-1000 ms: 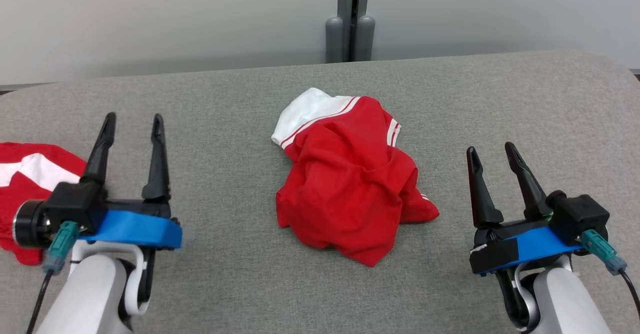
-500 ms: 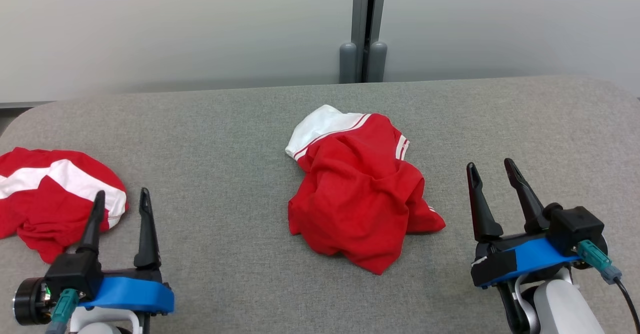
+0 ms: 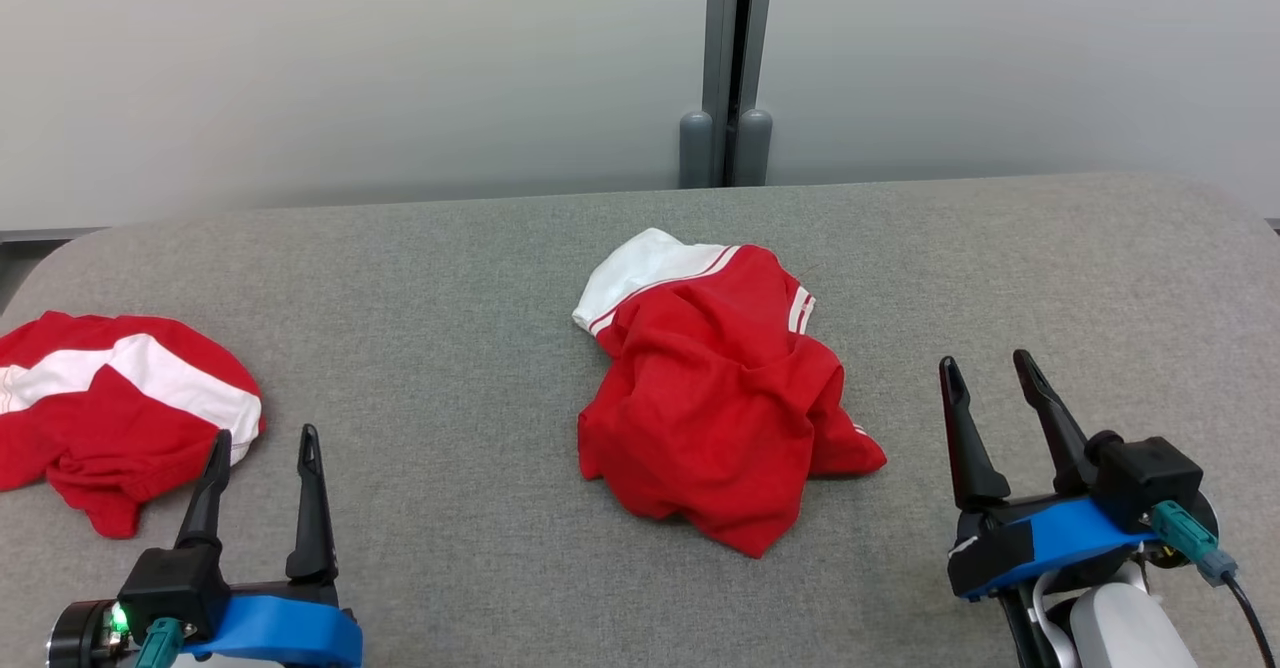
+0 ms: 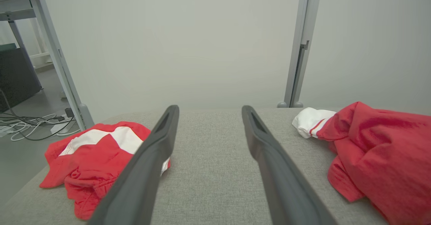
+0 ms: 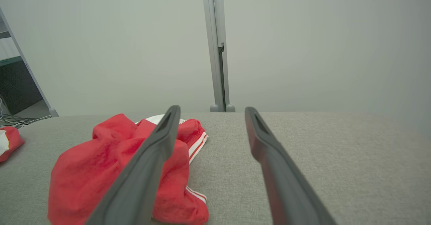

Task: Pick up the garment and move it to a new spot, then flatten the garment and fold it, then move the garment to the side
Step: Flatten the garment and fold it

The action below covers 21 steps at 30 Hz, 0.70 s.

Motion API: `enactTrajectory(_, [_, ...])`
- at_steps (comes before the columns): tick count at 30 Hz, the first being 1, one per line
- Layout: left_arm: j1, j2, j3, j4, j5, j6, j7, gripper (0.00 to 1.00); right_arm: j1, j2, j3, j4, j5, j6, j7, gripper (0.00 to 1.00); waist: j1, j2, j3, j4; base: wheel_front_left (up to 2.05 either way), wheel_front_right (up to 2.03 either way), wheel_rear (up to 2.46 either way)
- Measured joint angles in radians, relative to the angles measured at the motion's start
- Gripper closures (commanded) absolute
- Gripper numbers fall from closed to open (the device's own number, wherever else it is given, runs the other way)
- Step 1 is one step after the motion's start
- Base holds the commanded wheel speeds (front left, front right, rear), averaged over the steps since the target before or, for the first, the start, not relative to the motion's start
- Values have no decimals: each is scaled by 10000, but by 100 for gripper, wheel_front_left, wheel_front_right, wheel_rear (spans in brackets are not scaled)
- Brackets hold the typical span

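The crumpled red-and-white garment [image 3: 720,418] lies in the middle of the grey padded worktop [image 3: 430,278], well apart from both arms. The left gripper [image 3: 265,433] and right gripper [image 3: 983,360] hover near the front edge on either side of it, fingers spread and empty. A second red-and-white garment [image 3: 110,418] sits by the left edge.

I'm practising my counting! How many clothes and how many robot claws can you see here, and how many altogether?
Red-and-white clothes: 2, the middle garment and the left garment
Robot claws: 2, the left gripper and the right gripper, both open
Total: 4
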Motion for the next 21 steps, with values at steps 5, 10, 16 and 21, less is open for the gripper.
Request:
enactTrajectory(5, [106, -84, 213, 6, 150, -104, 0, 0, 28, 0, -31, 104, -25, 0, 0, 0, 0, 0, -69, 8, 0, 0, 0])
enactTrajectory(10, [133, -219, 311, 35, 320, -198, 0, 0, 48, 0, 2, 196, -21, 0, 17, 0, 0, 0, -147, 6, 0, 0, 0])
enactTrajectory(16, [175, -305, 495, 48, 451, -267, 0, 0, 51, 0, 46, 311, 27, 0, 59, 0, 1, 0, -228, -29, 0, 0, 0])
enactTrajectory(21, [195, -339, 593, 81, 579, -351, 0, 0, 51, 0, 56, 391, 31, 0, 104, 0, 0, 0, -250, -51, 0, 0, 0])
